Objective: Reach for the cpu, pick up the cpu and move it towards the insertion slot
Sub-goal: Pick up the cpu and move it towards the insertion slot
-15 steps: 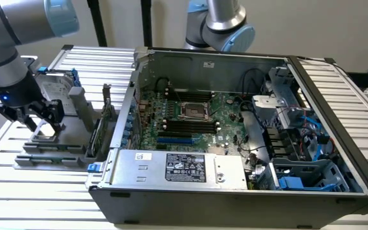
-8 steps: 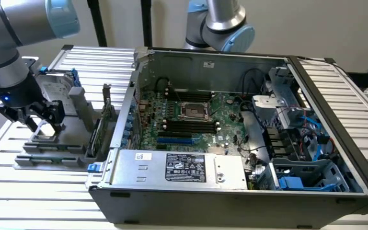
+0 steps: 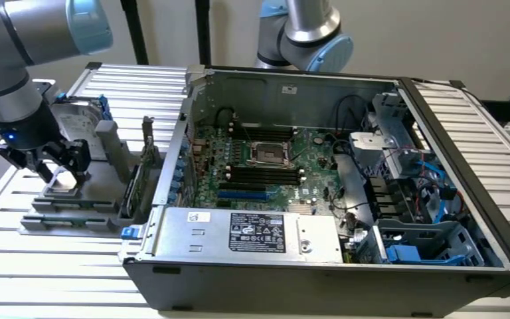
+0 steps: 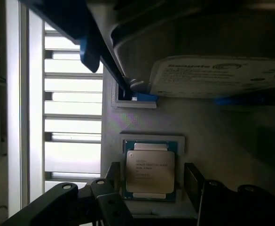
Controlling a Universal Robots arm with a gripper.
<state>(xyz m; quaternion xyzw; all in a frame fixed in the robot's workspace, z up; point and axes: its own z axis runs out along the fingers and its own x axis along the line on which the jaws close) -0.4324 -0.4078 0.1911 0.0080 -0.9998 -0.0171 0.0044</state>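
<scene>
down low, gripper (image 4: 152,181) straddles cpu (image 4: 150,170) in grey tray (image 4: 212,136) on slatted table (image 3: 42,266).

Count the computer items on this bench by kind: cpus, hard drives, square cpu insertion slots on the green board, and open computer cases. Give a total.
cpu: 1
hard drive: 1
insertion slot: 1
computer case: 1
Total: 4

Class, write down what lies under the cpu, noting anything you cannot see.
The cpu lies in a pale square holder whose rim shows around it, on a grey fixture. The holder's floor and the chip's underside are covered by the chip itself.
</scene>
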